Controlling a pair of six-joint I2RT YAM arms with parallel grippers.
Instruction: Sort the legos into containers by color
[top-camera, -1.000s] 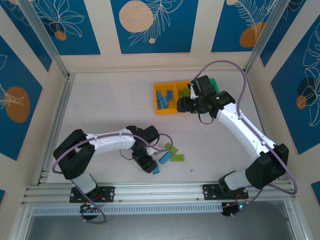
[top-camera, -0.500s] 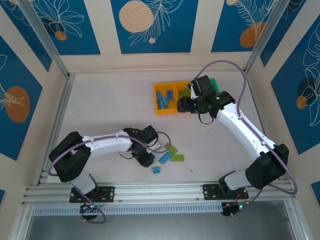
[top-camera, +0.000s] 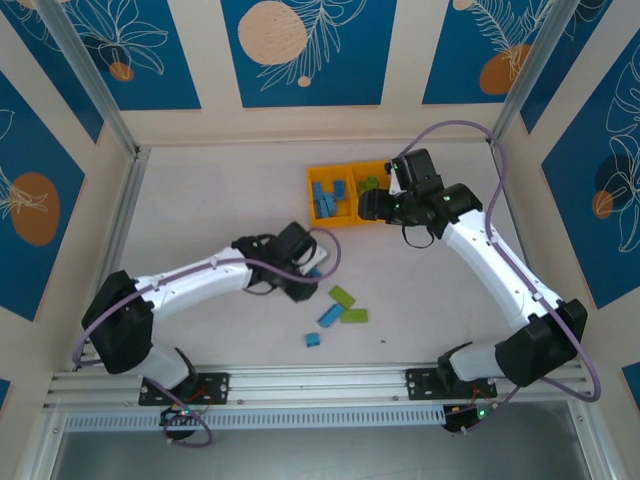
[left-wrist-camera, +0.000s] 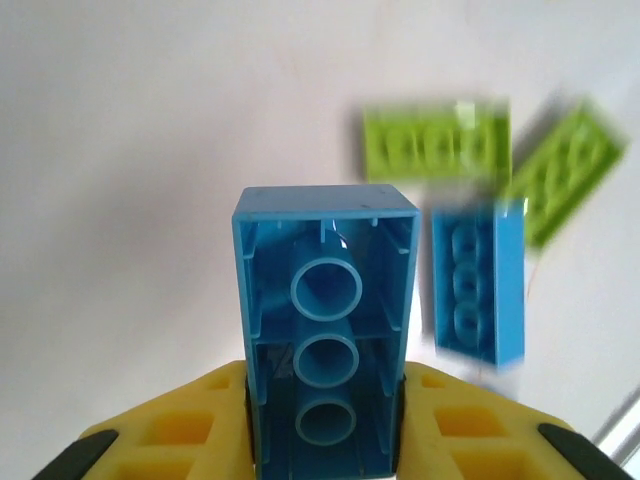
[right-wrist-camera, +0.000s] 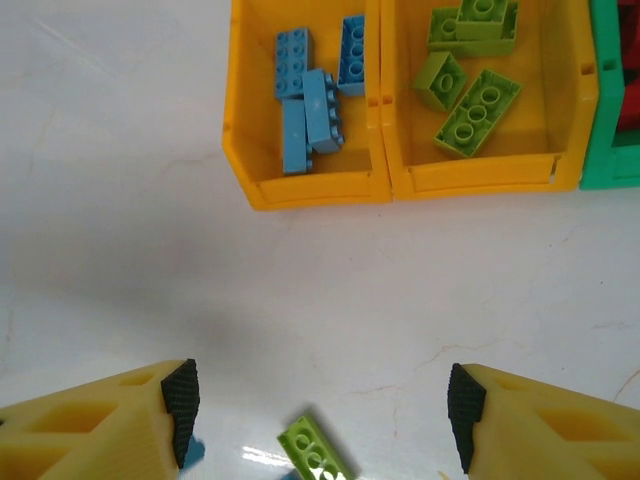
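Left wrist view gives the closest look at the held piece: a light blue brick (left-wrist-camera: 325, 350), its hollow underside with three tubes facing the camera, is pinched between the yellow fingers (left-wrist-camera: 180, 435) of the left gripper (left-wrist-camera: 325, 445), clear of the white table (left-wrist-camera: 130, 150). Beyond it on the table lie a second blue brick (left-wrist-camera: 478, 290) and two lime green bricks (left-wrist-camera: 435, 140), all blurred.

The top external view places that left gripper (top-camera: 303, 272) near the middle of the table, with a sliver of blue at its tip. Nearer the arm bases sit the loose legos: a tilted lime piece (top-camera: 342, 296), a blue piece (top-camera: 330, 316) just beside a flat lime piece (top-camera: 354, 316), and a small blue piece (top-camera: 313, 340) a little apart.

The containers stand in a row toward the far side, and from above the right arm covers part of them. The right wrist view shows what they hold: the left orange-yellow bin (right-wrist-camera: 310, 190) has several sorted blue bricks (right-wrist-camera: 308, 120), the middle orange-yellow bin (right-wrist-camera: 480, 172) has sorted lime bricks (right-wrist-camera: 478, 110), and the green bin (right-wrist-camera: 600, 170) is cut off by the frame's right edge, with something red inside that I cannot make out.

The right gripper (right-wrist-camera: 320, 400) hangs over bare table just in front of the bins, its fingers spread wide with nothing between them. A stray lime brick (right-wrist-camera: 315, 450) lies on the table below.
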